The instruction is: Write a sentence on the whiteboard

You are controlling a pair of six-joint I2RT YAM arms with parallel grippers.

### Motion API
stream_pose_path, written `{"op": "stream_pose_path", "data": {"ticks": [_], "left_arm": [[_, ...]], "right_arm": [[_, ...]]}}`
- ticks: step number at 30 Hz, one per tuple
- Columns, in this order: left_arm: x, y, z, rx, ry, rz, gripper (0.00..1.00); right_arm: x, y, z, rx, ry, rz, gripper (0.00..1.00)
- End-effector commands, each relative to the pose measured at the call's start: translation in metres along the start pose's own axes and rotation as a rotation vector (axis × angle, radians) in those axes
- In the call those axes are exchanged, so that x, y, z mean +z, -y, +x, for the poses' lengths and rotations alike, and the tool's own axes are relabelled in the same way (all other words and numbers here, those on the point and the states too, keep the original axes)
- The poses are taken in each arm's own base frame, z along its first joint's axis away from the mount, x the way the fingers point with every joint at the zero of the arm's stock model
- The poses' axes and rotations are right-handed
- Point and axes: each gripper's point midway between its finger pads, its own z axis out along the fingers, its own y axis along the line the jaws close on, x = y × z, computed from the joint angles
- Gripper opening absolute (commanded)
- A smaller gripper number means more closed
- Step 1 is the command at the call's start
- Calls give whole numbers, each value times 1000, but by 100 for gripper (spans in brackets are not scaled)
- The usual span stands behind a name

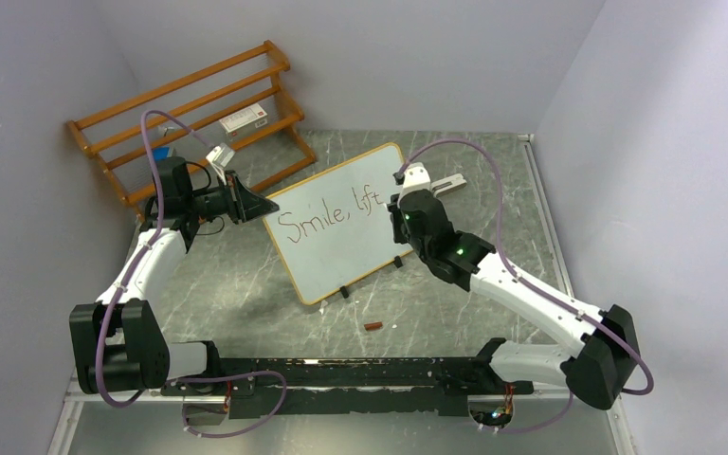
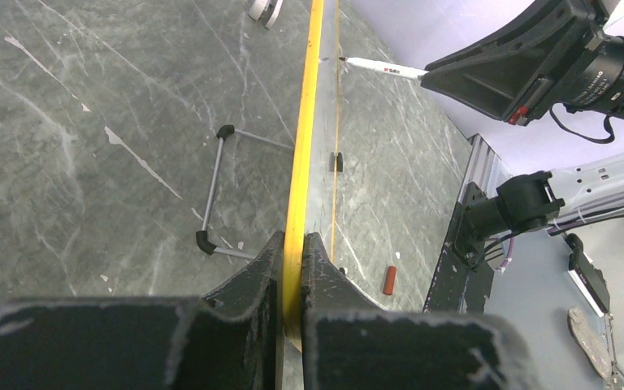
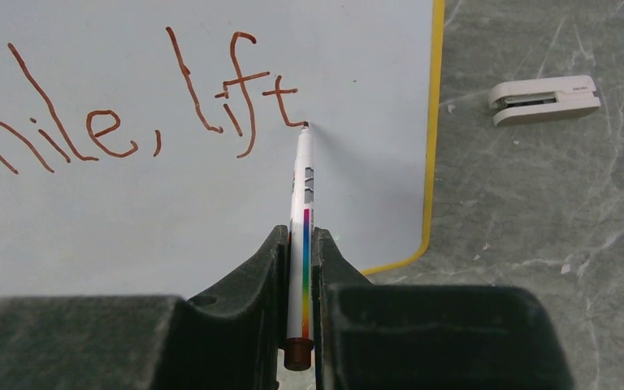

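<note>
The whiteboard (image 1: 341,223) stands tilted on its small black feet in the middle of the table. It bears brown handwriting reading "Smile, lift" (image 1: 327,216), seen close up in the right wrist view (image 3: 211,97). My left gripper (image 1: 263,204) is shut on the board's yellow-wood frame (image 2: 294,244) at its far-left corner. My right gripper (image 1: 400,204) is shut on a white marker (image 3: 301,211) with a rainbow stripe. The marker's tip touches the board at the foot of the last "t". The marker also shows in the left wrist view (image 2: 383,68).
An orange-brown slatted wooden rack (image 1: 190,109) with a small box on it stands at the back left. A white stapler-like object (image 3: 544,97) lies right of the board. A small brown marker cap (image 1: 373,326) lies in front of the board. The board's wire stand (image 2: 215,191) shows behind it.
</note>
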Motion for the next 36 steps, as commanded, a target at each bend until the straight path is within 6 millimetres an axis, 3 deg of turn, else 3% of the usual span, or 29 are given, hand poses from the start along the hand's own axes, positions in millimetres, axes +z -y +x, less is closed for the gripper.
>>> {"op": "stream_pose_path", "data": {"ticks": [1, 14, 24, 36], "left_arm": [[1, -35, 16, 14, -29, -133, 5], [1, -34, 17, 8, -29, -141, 5], [1, -33, 19, 6, -29, -152, 5], [0, -36, 23, -7, -39, -185, 5]], "right_arm": [[-10, 5, -14, 33, 66, -3, 0], [-43, -28, -11, -37, 105, -89, 0], [-68, -62, 14, -110, 101, -168, 0], [-80, -102, 53, -188, 89, -252, 0]]}}
